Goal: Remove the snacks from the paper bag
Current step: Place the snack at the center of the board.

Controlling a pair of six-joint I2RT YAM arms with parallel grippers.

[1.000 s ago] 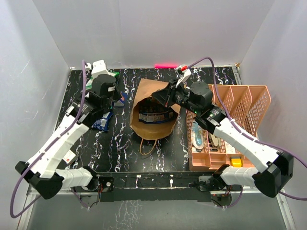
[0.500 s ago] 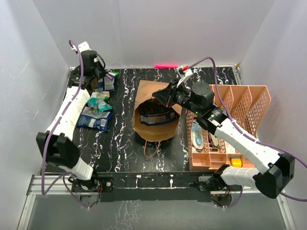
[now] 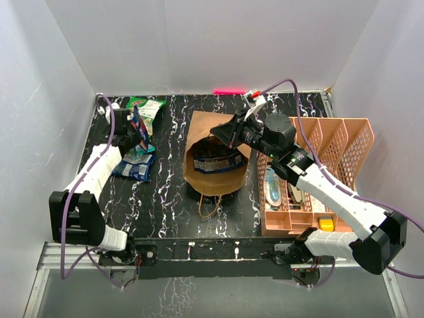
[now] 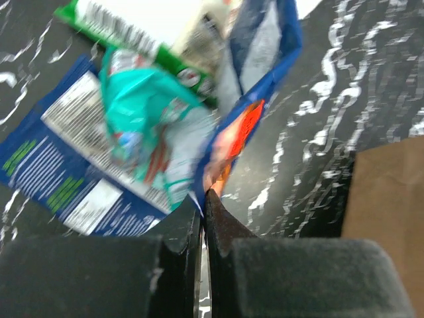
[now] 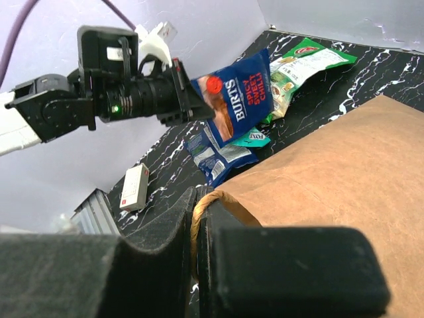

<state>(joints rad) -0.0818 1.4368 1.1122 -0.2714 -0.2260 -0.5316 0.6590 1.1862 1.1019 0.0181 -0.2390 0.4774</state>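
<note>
The brown paper bag (image 3: 199,126) stands open at mid table with dark snack packets (image 3: 215,159) inside. My right gripper (image 3: 222,134) is shut on its twisted paper handle (image 5: 199,212) at the bag's (image 5: 331,179) rim. My left gripper (image 3: 131,134) is shut on the corner of a blue BURTS packet (image 3: 140,124) and holds it upright above the left pile; the packet also shows in both wrist views (image 4: 255,99) (image 5: 235,99). Under it lie a teal packet (image 4: 146,112), a blue packet (image 4: 59,172) and a green-white packet (image 3: 147,106).
A salmon-pink perforated organiser (image 3: 331,142) with pale stationery stands at the right. A small white box (image 5: 136,185) lies at the far left. A magenta strip (image 3: 228,91) sits at the back wall. The bag's front handle loop (image 3: 207,202) lies on the table.
My left arm has folded back to the left; its gripper has come from the back left corner toward the pile, and the BURTS packet now stands upright in it. The right arm has not moved.
</note>
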